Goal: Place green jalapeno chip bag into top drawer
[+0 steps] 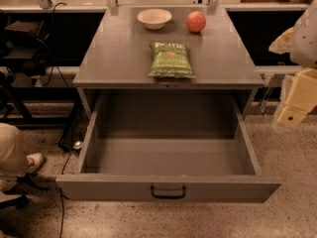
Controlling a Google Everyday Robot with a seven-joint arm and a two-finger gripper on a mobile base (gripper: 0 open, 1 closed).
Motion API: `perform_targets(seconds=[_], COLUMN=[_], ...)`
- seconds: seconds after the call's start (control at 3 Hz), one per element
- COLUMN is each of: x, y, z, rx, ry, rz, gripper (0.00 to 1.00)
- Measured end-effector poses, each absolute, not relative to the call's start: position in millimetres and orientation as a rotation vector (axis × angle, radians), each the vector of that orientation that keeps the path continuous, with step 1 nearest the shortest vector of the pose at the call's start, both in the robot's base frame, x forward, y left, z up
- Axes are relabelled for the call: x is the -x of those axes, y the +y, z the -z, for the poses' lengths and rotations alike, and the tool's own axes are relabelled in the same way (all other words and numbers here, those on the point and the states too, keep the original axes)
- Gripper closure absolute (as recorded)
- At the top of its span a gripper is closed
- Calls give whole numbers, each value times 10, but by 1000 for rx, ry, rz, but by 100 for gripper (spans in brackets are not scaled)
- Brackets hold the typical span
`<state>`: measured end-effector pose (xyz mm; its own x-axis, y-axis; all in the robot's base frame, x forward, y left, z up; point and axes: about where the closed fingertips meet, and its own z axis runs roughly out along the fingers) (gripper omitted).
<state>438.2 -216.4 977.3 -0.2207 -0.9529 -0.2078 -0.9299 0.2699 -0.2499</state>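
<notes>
- Off at the right edge, my gripper (297, 103) hung beside the table, higher than its top and well apart from the bag; whether it was open or closed I could not tell.
- The green jalapeno chip bag (171, 60) lay flat on the grey table (114, 48), near the front edge, its white lettering toward the back.
- Behind it sat a white bowl (154, 18) and, to the right of that, a red-orange apple (196, 22), the two not touching.
- The top drawer (168, 157) stood open under the table's front, its grey floor showing, with a dark handle (168, 192) at the centre of its front panel.
</notes>
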Motion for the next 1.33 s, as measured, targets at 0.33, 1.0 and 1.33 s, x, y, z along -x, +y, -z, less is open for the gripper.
perform_targets(seconds=[0.33,1.0,1.33], x=[-4382,-5393,-5832], y=[-2163,-1707,-1565], z=[-9773,-9547,-9456], rx=[1722,1536,1390], ry=[2229,2141,2110], rz=[102,-18,-55], gripper=[0,0,0])
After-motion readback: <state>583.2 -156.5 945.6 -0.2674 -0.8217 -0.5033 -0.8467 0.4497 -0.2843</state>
